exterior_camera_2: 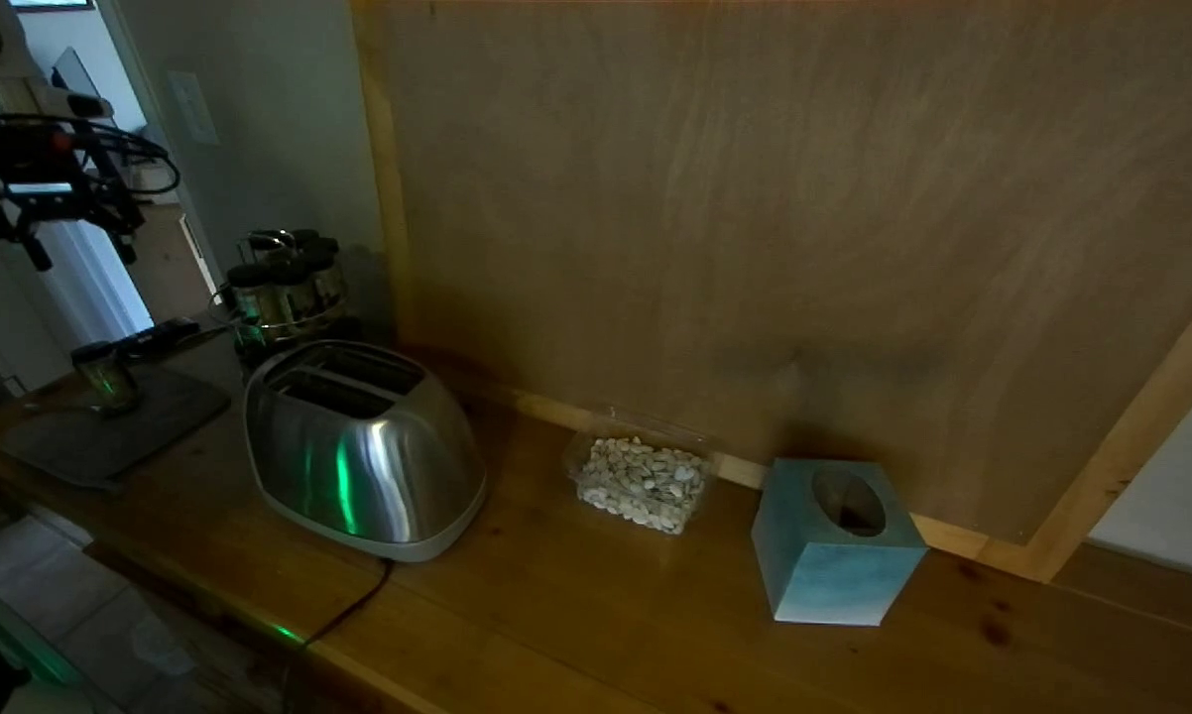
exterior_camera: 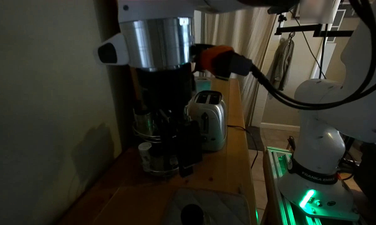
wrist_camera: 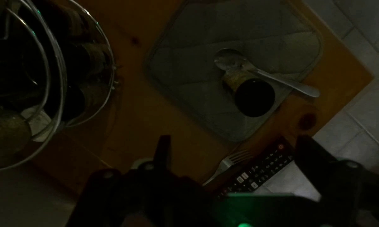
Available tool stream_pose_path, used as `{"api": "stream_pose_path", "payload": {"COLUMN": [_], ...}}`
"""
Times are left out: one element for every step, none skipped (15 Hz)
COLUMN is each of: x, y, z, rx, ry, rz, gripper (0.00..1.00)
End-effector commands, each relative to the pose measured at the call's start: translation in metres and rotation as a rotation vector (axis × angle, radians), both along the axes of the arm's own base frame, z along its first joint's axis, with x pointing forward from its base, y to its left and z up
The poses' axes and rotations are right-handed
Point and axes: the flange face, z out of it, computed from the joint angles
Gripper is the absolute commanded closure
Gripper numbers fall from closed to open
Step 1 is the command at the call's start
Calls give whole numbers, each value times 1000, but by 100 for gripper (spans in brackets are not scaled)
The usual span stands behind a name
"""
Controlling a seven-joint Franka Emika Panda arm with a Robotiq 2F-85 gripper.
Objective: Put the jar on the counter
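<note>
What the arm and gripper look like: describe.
The rounded Franka Emika Panda arm is white, with a silver collar, black cables, an orange-and-black fitting, a black band reading FRANKA EMIKA and a green light strip. The Robotiq gripper is black, two-fingered.

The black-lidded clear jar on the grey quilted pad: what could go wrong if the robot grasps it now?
The silver metal spoon lies close beside the black-lidded clear jar, so the spread black fingers might snag it. The grey quilted pad underneath might shift if pushed. The round silver wire rack stands nearby; a sideways swing could bump it.
</note>
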Motion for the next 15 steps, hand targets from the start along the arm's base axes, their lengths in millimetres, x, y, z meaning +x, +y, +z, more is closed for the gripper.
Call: {"api": "stream_pose_path", "payload": {"x": [8, 9, 9, 10, 10, 11, 11, 11, 11, 12, 8, 8, 9, 9, 9], "y": [3, 2, 2, 2, 1, 1, 1, 1, 1, 1, -1, -1, -1, -1, -1], "z": [23, 27, 31, 33, 34, 36, 36, 36, 37, 37, 34, 34, 34, 34, 34], "rx": [-27, -32, -35, -38, -42, -43, -47, -50, -51, -51, -51, -51, -52, -52, -52], "ry": [33, 36, 40, 44, 49, 54, 57, 64, 66, 61, 40, 40, 40, 40, 40], "rz": [-122, -151, -174, -194, -214, -229, -244, -258, -268, -270, -241, -246, -248, -249, -251], "gripper": [0, 0, 0, 0, 0, 0, 0, 0, 0, 0, 0, 0, 0, 0, 0]}}
